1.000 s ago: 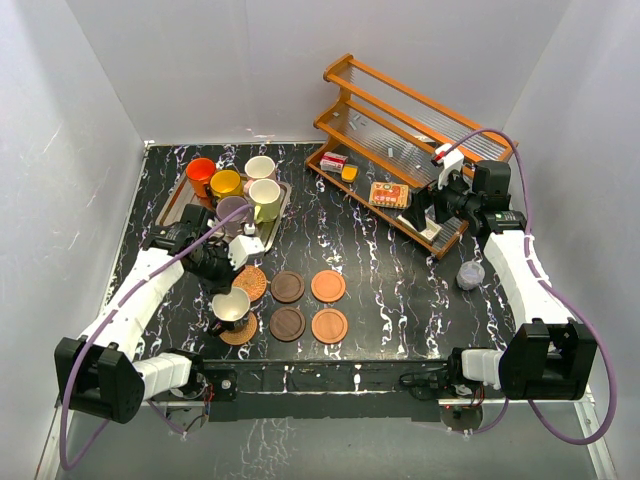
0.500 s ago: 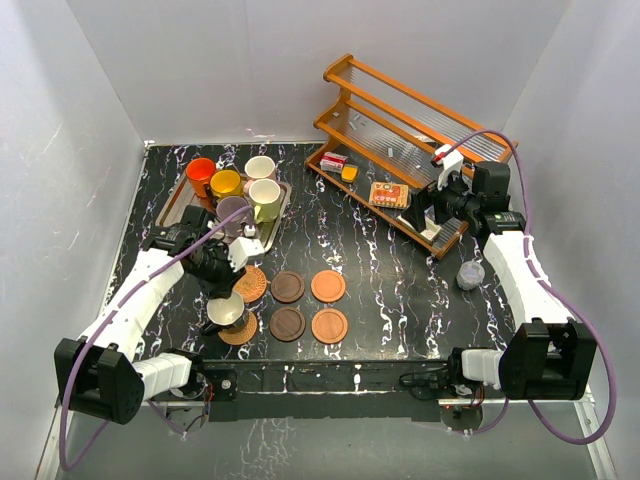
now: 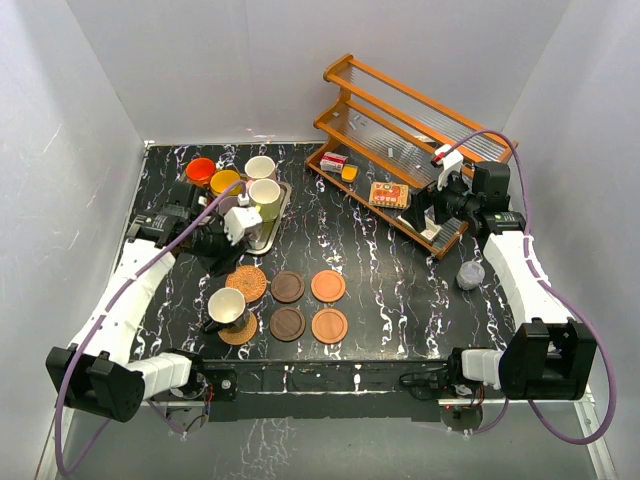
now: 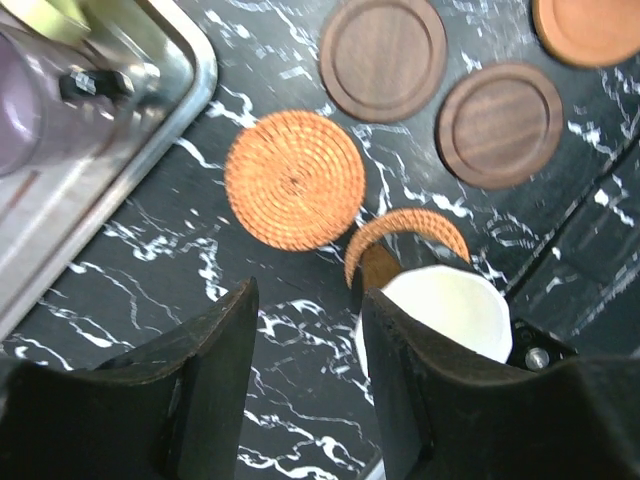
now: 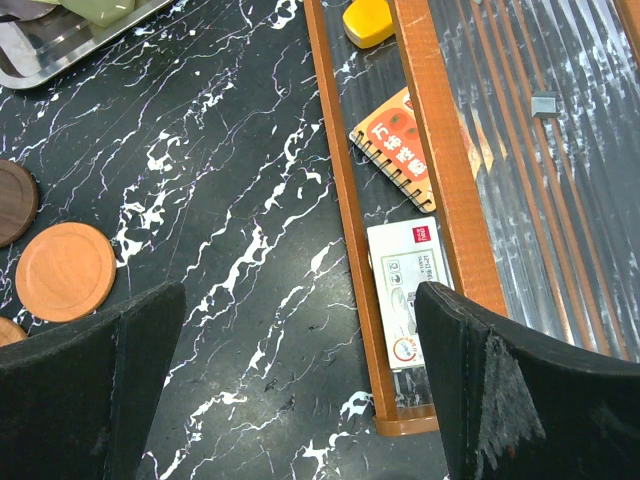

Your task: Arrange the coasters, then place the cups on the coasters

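Left pincer (image 3: 243, 220) withdrawn; black mug (image 3: 227, 306), white inside, upright.

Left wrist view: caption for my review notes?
Open left gripper over the table; a mug sits on one woven coaster, the other woven coaster bare.

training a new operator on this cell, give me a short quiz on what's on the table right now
1. How many of the coasters carry no mug?
2. True or false: the black mug stands on a dark wood coaster.
3. The left fingers are: A shut on a mug, B open with nothing between them, C out of view.

Key: 1: five. 2: false, it stands on a woven coaster. 3: B.
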### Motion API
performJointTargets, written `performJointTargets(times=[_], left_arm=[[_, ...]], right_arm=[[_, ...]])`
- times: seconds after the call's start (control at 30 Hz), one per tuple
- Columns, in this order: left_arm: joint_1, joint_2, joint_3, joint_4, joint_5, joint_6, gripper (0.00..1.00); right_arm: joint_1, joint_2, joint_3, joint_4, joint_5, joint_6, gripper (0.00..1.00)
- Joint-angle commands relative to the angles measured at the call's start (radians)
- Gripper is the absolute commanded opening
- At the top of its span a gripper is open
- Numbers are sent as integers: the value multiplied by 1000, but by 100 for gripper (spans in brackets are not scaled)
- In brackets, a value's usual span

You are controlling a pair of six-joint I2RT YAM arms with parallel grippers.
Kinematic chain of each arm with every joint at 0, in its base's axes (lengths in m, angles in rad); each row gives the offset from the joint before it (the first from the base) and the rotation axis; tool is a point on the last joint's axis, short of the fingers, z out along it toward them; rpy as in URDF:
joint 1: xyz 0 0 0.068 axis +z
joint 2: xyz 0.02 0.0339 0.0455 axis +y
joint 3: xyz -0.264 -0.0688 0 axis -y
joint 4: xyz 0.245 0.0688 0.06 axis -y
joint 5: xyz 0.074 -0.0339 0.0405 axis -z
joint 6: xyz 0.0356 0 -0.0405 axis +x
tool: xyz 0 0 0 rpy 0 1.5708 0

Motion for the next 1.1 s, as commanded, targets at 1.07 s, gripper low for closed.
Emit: performJointTargets(times=[1.07], left_arm=[[23, 725, 588, 448, -291, -461, 54]], right_arm=[[-13, -8, 1, 54, -11, -8, 99]])
